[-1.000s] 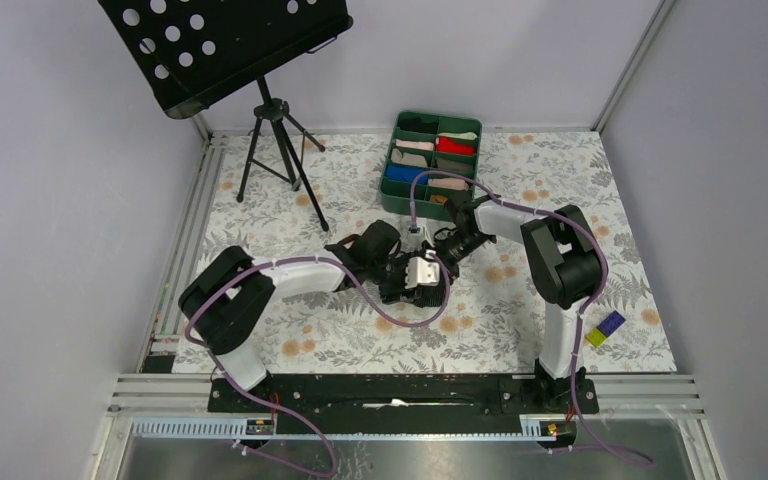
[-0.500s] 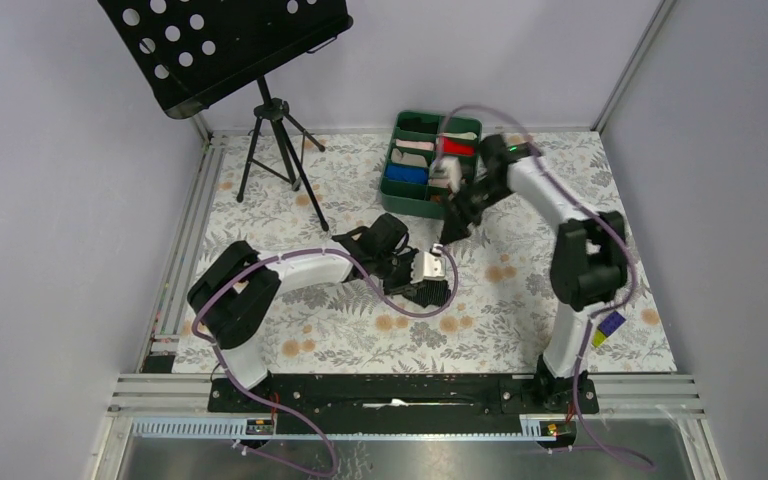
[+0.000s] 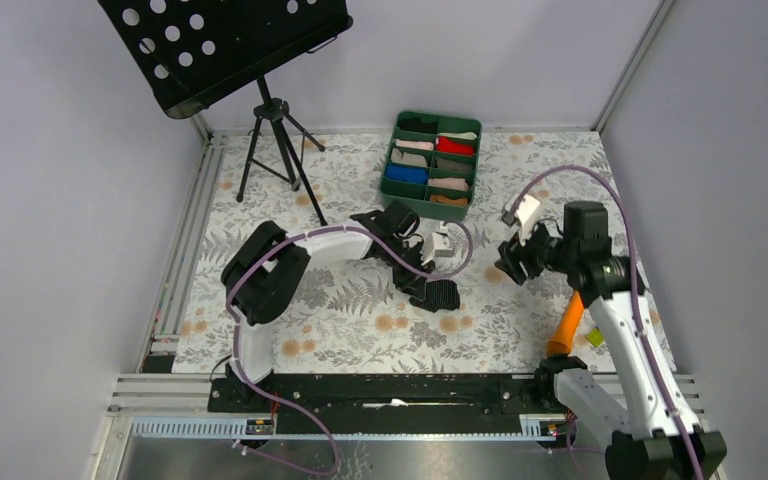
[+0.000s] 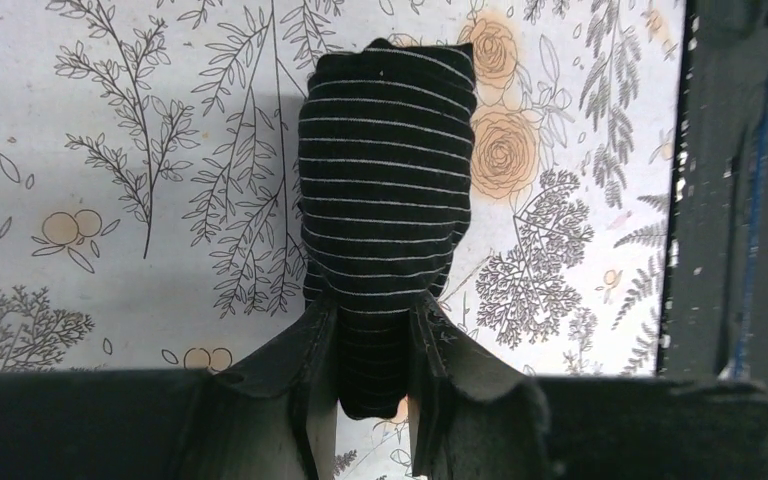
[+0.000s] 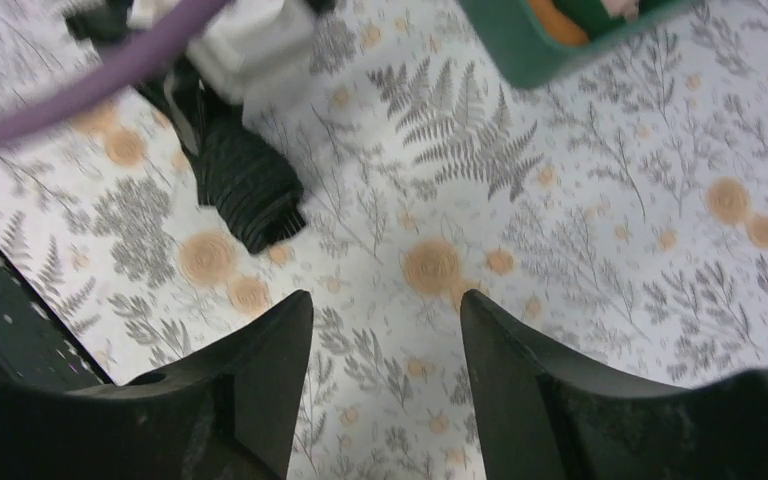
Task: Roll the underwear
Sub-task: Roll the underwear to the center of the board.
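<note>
The underwear is a loosely folded black strip with fine pale ribs, lying on the flowered mat. In the top view the underwear is at mid-table. My left gripper is shut on the near end of the strip, one finger on each side; in the top view the left gripper reaches in from the left. My right gripper is open and empty above bare mat, with the underwear ahead to its left. In the top view the right gripper is well right of the strip.
A green divided tray with small coloured cloth rolls stands at the back centre; its corner shows in the right wrist view. A black music stand on a tripod stands back left. Small yellow and purple bricks lie at the right.
My right arm has let go, swung up past the tray and drawn back to the right, open. My left gripper has shifted the strip slightly right and turned over it.
</note>
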